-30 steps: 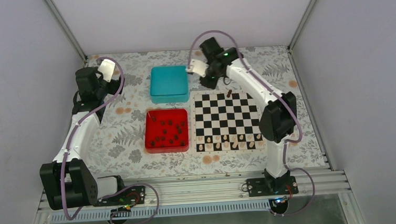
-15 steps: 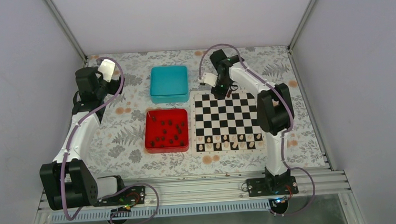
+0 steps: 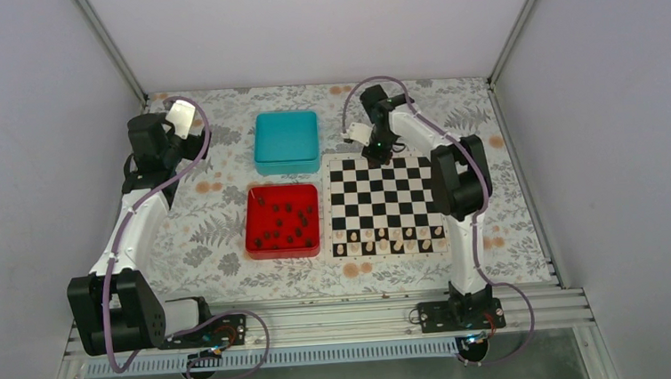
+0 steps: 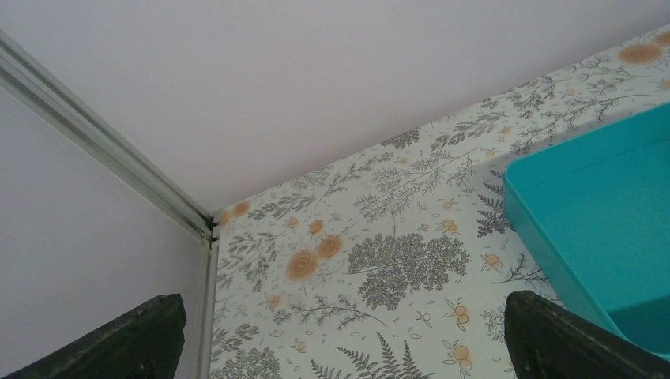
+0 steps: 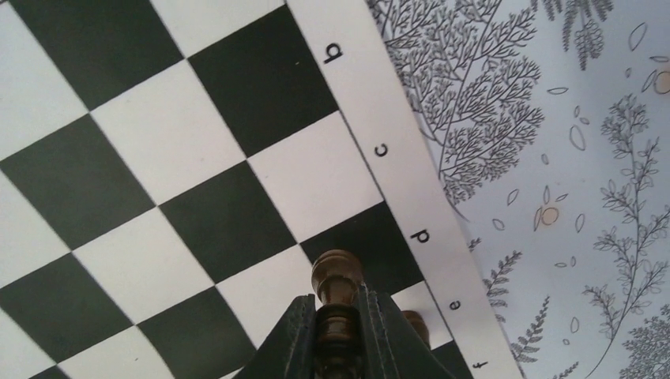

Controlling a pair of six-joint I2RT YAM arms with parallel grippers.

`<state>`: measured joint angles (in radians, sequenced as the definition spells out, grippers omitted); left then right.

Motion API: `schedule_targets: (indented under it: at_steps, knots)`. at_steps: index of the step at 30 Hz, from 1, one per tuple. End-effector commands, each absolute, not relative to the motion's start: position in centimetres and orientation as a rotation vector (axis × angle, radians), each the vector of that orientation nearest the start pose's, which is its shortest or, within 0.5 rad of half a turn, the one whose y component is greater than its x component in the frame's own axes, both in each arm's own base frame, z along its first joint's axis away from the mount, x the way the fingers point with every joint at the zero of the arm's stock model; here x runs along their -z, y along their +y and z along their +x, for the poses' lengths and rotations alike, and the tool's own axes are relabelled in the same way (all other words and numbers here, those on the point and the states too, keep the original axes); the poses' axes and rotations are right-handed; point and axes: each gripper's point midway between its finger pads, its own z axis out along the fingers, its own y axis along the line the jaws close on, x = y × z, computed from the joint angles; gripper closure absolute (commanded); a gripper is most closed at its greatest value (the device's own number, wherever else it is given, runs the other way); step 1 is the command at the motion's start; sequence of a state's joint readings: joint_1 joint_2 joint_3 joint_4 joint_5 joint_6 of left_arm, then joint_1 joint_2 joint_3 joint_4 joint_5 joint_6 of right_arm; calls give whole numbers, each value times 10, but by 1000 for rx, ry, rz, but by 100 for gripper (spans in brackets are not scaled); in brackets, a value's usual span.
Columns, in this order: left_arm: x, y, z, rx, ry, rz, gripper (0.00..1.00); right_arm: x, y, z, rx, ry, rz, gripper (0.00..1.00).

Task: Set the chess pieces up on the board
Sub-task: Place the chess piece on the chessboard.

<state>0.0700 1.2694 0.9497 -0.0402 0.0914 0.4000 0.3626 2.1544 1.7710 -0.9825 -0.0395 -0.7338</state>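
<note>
Being pinched between the two dark fingers (image 5: 294, 335) of the right gripper (image 5: 337, 316), a small dark brown chess piece with a rounded knob head (image 5: 337, 275) is shown in the right wrist view. The jaws are drawn narrow around its neck, and only the head and a collar are left showing above the fingertips. The held piece is placed over the flat black-and-white chequered chessboard (image 5: 158, 158), at its outer row, with the head seen against a black square beside the printed letter d on the pale border. Whether its base touches the board cannot be told, as the base is hidden by the fingers. A second dark brown piece (image 5: 413, 322) is found just beside one finger, toward the letter e, and is partly covered by it.

In the top view the right gripper is seen at the far edge of the board, and pale tan pieces (image 3: 381, 234) are lined along the two near rows. Many more small dark chess pieces (image 3: 289, 208) are held in the shallow red square tray (image 3: 249, 222), set just left of the board on the floral-patterned worktop (image 3: 200, 217), with a teal square box (image 3: 287, 141) behind the tray. The left gripper (image 4: 341, 332) is spread wide above the worktop near the back left corner, well apart from the board.
</note>
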Motion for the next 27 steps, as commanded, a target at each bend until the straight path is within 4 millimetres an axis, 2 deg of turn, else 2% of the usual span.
schedule_targets:
  at_steps: [1,9,16,27]
  knots:
    - [-266,13,420,-217,1877,378,0,-55,168,447,22,2486,-1527,96]
    - [-265,13,420,-217,1878,380,0,-49,168,455,22,2490,-1521,95]
    - [-264,13,422,-215,1880,382,0,-52,165,460,26,2491,-1502,95]
    - [-263,12,423,-211,1883,387,0,-51,163,451,-16,2507,-1521,96]
